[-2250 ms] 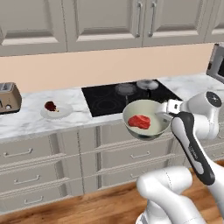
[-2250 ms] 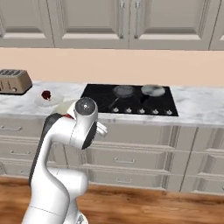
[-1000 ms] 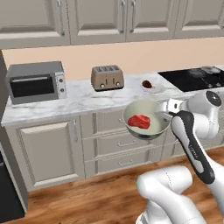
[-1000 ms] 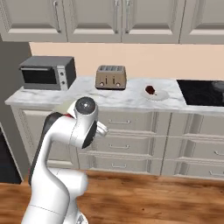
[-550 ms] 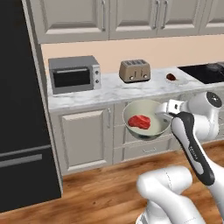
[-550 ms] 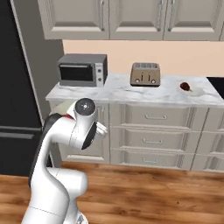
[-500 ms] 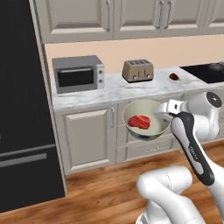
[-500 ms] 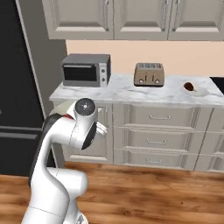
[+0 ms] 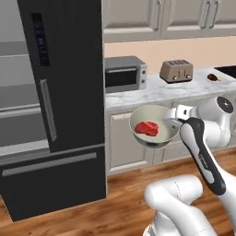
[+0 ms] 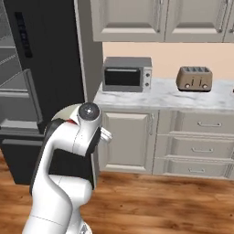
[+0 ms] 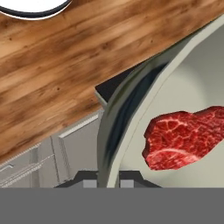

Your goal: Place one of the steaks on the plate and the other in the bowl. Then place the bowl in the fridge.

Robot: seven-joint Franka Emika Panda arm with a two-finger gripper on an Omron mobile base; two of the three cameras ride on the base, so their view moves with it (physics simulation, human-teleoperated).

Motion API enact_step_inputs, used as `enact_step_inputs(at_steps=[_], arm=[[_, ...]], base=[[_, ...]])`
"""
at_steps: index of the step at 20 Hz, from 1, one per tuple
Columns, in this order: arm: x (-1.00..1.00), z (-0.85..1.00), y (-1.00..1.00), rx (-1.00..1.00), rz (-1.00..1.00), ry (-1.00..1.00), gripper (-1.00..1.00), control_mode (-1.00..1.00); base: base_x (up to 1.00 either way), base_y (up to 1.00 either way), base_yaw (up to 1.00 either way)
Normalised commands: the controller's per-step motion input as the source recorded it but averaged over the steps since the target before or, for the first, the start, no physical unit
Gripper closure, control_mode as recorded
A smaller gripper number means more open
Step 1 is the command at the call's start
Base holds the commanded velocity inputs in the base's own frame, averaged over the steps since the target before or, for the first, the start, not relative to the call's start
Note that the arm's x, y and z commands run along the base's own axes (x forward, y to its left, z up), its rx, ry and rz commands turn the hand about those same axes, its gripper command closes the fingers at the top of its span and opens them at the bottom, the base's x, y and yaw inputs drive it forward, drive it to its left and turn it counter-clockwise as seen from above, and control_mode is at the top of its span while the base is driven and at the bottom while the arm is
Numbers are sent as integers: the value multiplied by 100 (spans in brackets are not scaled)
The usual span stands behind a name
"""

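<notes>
The cream bowl [image 9: 162, 136] hangs in the air in front of the lower cabinets, and my gripper [image 9: 175, 116] is shut on its right rim. One red steak [image 9: 147, 128] lies inside it. The hand view looks down the bowl's rim [image 11: 110, 127] at that steak [image 11: 181, 135], with a fingertip on each side of the rim, gripper [image 11: 107, 178]. The other steak lies on the white plate [image 9: 213, 78] far right on the counter. The black fridge [image 9: 69, 92] stands to the left of the bowl, and grey shelves show on its left side [image 10: 11, 68].
A microwave [image 9: 124, 73] and a toaster [image 9: 176, 70] sit on the marble counter [image 9: 152, 92] beside the fridge. Grey cabinet drawers [image 10: 201, 146] run below it. Wood floor [image 9: 92, 212] lies open in front of the fridge. My own arm [image 10: 77, 137] blocks the near left of the right base view.
Both base views have slid left along the counter, so the fridge now stands large at the left. The bowl with its steak stays in my shut gripper, in the same place relative to the arm.
</notes>
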Motion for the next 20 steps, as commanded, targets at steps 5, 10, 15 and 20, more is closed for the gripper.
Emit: enact_step_inputs(at_steps=[5,10,15,20], arm=[[0,0,0,0,0,0,100,100],[0,0,0,0,0,0,100,100],[0,0,0,0,0,0,100,100],[0,0,0,0,0,0,100,100]], base=[[13,100,0],[50,93,4],[82,31,31],[45,50,34]])
